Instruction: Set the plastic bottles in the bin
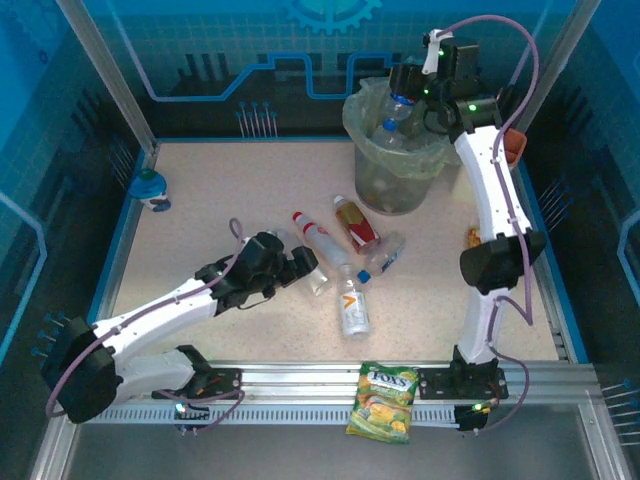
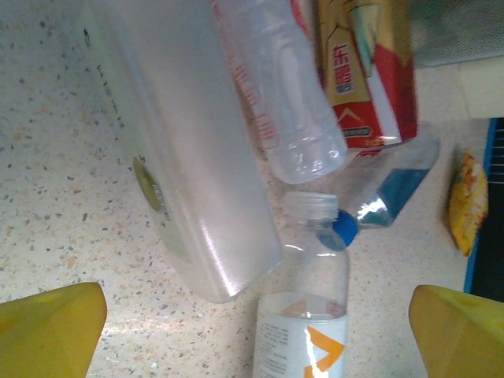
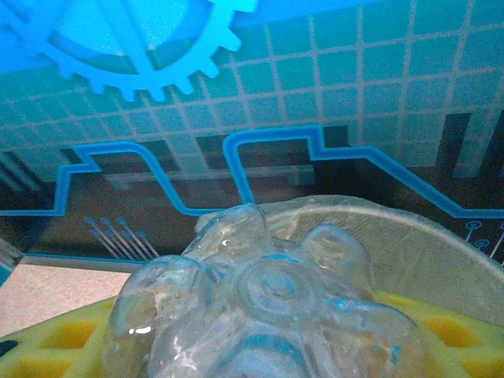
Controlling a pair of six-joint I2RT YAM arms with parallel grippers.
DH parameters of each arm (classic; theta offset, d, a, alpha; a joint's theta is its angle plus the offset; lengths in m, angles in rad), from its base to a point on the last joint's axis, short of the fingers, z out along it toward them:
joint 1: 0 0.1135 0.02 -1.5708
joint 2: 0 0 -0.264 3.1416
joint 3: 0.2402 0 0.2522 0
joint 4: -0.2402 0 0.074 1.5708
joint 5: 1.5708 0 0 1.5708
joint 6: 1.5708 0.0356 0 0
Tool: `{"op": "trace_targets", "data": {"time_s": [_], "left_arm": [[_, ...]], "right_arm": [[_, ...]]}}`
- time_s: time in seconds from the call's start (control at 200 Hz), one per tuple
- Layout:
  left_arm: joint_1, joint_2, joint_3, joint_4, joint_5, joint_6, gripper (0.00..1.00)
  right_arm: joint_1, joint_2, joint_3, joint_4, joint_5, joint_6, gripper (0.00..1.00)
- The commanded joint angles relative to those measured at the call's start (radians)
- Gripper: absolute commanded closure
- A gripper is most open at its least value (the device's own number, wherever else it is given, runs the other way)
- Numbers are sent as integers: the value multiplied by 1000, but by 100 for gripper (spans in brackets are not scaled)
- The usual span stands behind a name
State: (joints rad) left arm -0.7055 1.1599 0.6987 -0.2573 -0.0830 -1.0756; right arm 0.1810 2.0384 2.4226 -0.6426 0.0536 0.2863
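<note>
The plastic bottles [image 1: 348, 262] not yet cleared lie in a loose heap near the middle of the table [image 1: 200, 190], and others already sit in the bin [image 1: 392, 185] by the far right corner. The right gripper [image 1: 408, 88] hangs above the bin's mouth, its arm reared tall along the right edge, clamped on a clear bottle [image 3: 260, 315]. Let go off-centre, that bottle might clip the rim or the loose liner and bounce out. The left arm lies low, reaching inward, with the left gripper [image 2: 252, 339] spread wide and empty over a frosted container. The neck of an orange-marked bottle lies just beside it, so closing here could pinch both or skid one away.
</note>
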Motion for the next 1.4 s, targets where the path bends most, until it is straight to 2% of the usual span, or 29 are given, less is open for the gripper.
{"op": "trace_targets", "data": {"time_s": [0.0, 0.26, 0.425, 0.465, 0.56, 0.64, 0.845, 1.141, 1.396], "left_arm": [[-30, 49, 24, -13, -39, -41, 1], [-76, 155, 43, 10, -70, -115, 1], [-84, 208, 58, 21, -72, -127, 1], [-84, 220, 58, 25, -72, -130, 1], [-84, 243, 58, 41, -71, -133, 1], [-85, 260, 80, 28, -84, -120, 1], [-81, 300, 143, -20, -120, -86, 1], [-80, 373, 159, 4, -103, -91, 1], [-82, 428, 162, 41, -85, -99, 1]], "right_arm": [[-8, 88, 118, -80, 10, -17, 60], [-12, 184, 92, -72, -16, 16, 60], [-21, 222, 85, -70, -28, 33, 54], [-24, 228, 85, -72, -32, 40, 49], [-30, 239, 88, -78, -32, 41, 26], [-36, 242, 100, -94, -34, 36, 13], [-49, 197, 130, -146, -34, 15, 0], [-73, 43, 121, -229, -54, -26, 0], [-52, -209, -135, -175, -113, -64, 0]]}}
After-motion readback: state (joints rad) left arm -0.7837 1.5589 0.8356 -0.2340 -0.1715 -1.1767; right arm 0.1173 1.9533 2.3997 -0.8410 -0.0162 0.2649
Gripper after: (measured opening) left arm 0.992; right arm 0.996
